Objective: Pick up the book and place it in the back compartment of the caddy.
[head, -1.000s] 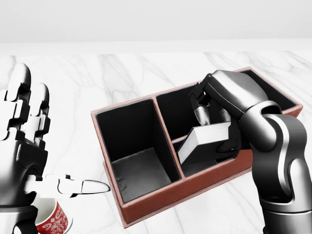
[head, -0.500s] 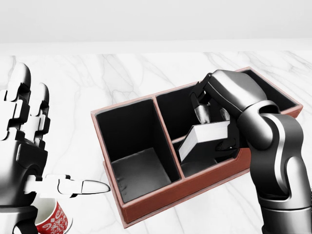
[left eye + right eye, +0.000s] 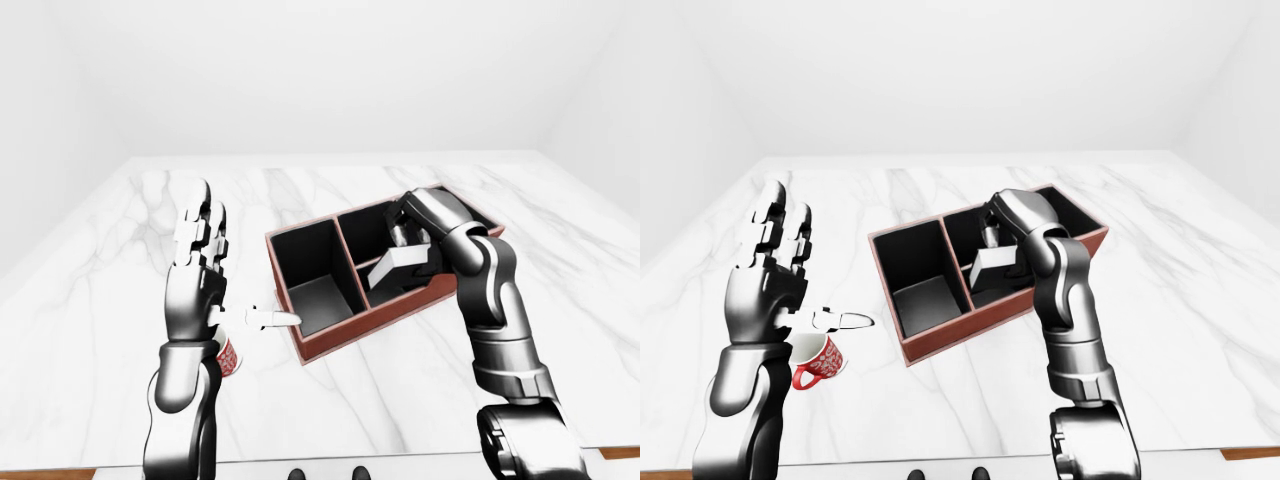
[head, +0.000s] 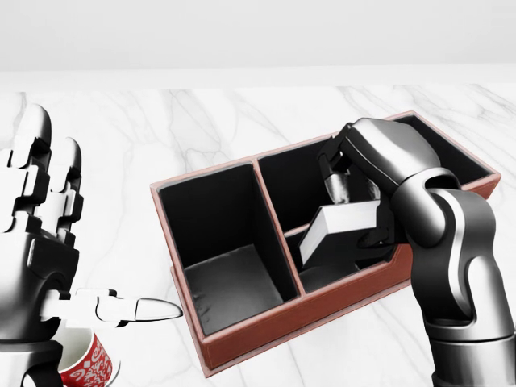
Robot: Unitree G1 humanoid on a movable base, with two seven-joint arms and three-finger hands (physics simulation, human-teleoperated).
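Right fingers [image 4: 337, 187] pinching the book [image 4: 343, 228], tilted, low corner already inside the caddy [image 4: 242, 343], by the divider btwn the 2 right-hand bays. Ease it upright, clear the wall, then let go. Left hand [image 4: 36, 242] spread wide, idle above a mug [image 4: 87, 364] on the tabletop [image 4: 161, 121].

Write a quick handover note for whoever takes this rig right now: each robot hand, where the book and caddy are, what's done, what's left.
Right robot hand: shut on the book, holding it tilted inside the caddy, over the divider between its two smaller compartments on the right of the head view.
Left robot hand: open, raised, holding nothing, at the left above a red mug.
Done: book picked up and brought into the caddy.
Left: settle it in the back compartment, release, withdraw the hand. Which compartment its lower end is in is unclear from here.
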